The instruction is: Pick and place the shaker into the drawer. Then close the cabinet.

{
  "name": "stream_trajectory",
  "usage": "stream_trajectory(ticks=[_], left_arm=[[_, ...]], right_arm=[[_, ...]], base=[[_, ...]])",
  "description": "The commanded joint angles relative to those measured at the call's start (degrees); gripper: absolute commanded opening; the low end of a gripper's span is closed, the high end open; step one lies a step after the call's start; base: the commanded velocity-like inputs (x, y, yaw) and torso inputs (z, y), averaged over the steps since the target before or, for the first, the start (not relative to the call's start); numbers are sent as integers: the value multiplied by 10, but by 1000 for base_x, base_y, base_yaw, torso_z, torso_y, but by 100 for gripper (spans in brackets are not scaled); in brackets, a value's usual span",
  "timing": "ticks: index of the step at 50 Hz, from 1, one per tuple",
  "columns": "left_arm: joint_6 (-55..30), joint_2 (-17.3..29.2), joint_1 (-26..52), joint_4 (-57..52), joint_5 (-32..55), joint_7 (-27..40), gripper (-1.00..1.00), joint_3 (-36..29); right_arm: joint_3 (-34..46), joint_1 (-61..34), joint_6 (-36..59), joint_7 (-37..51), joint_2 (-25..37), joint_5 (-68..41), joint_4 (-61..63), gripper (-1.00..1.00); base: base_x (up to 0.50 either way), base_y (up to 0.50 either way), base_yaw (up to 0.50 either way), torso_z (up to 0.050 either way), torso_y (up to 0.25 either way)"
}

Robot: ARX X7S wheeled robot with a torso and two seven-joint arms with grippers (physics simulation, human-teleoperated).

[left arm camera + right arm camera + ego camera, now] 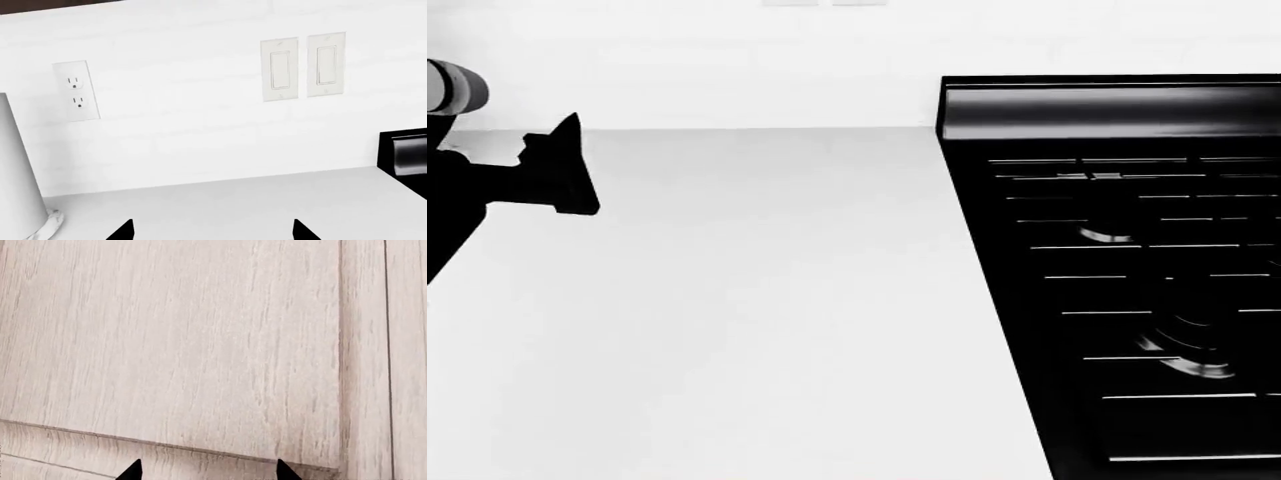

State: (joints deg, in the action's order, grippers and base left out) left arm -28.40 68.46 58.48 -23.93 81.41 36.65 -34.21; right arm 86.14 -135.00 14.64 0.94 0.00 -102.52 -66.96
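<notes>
White wall and white table (pixel 761 330) fill the room, a black stove (pixel 1121 280) alongside. No shaker shows anywhere, so nothing can be grasped yet. Left hand (pixel 212 231) hovers open and empty near a tall white column (pixel 17 170), seemingly searching. Right hand (pixel 208 471), open too, faces a pale wood cabinet front (pixel 173 340).

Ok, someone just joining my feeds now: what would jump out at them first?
Head view: the black stove fills the right against the bare white countertop, with the left gripper dark at the left edge. Left wrist view: an outlet and two switches on the white wall. Right wrist view: only pale wood-grain cabinet panel; no shaker anywhere.
</notes>
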Motion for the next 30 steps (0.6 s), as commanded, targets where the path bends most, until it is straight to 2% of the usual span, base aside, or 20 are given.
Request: stream_trajectory(ticks=[1, 13, 15, 26, 28, 30], left_arm=[[-7, -4, 6, -4, 1, -1, 100, 0], [-19, -5, 15, -7, 9, 11, 100, 2], [-22, -5, 17, -6, 11, 14, 100, 2], [-43, 3, 33, -7, 20, 33, 100, 5], [-45, 5, 33, -9, 21, 36, 100, 5], [-46, 6, 33, -11, 21, 38, 100, 5]], right_arm=[[-54, 0, 18, -2, 0, 66, -9, 100], [-429, 0, 29, -28, 0, 455, 35, 100], [-480, 0, 45, -34, 0, 496, 49, 100], [-660, 0, 144, -50, 0, 658, 131, 100], [-677, 1, 161, -52, 3, 675, 148, 100], [-678, 23, 199, -29, 21, 661, 218, 100]], base=[[0, 0, 0, 0, 250], [0, 0, 0, 0, 250], [0, 0, 0, 0, 21], [0, 0, 0, 0, 0], [0, 0, 0, 0, 0], [0, 0, 0, 0, 0]])
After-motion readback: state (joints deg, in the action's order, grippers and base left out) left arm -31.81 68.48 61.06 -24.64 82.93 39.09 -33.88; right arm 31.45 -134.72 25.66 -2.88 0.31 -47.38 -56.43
